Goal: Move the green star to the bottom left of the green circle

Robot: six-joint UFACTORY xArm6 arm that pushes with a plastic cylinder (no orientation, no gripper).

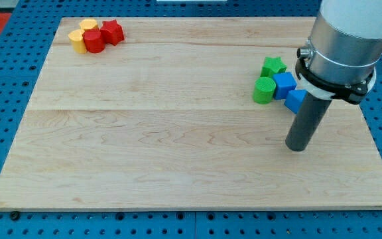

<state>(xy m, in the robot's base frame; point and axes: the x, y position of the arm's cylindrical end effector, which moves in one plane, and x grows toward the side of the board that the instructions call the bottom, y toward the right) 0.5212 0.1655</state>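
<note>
two clusters of blocks sit on the wooden board [178,133], far apart from each other. at about two o'clock from the board's centre the green star [273,66] lies touching the green circle [264,90], the star at roughly one o'clock of the circle. a blue cube [284,85] presses against both from the view's right, and a second blue block [296,99], its shape partly hidden by the rod, sits at five o'clock of that cube, touching it. my tip [297,147] rests on the board at about five o'clock of the green circle, apart from the green blocks; whether the rod above it touches the second blue block i cannot tell. the tool is a plain rod with nothing to spread or pinch, and it holds nothing. near the board's far corner at ten o'clock, a red star [113,31], a red cylinder [93,41], a yellow cylinder [89,25] and another yellow block [77,40] huddle together, touching.
</note>
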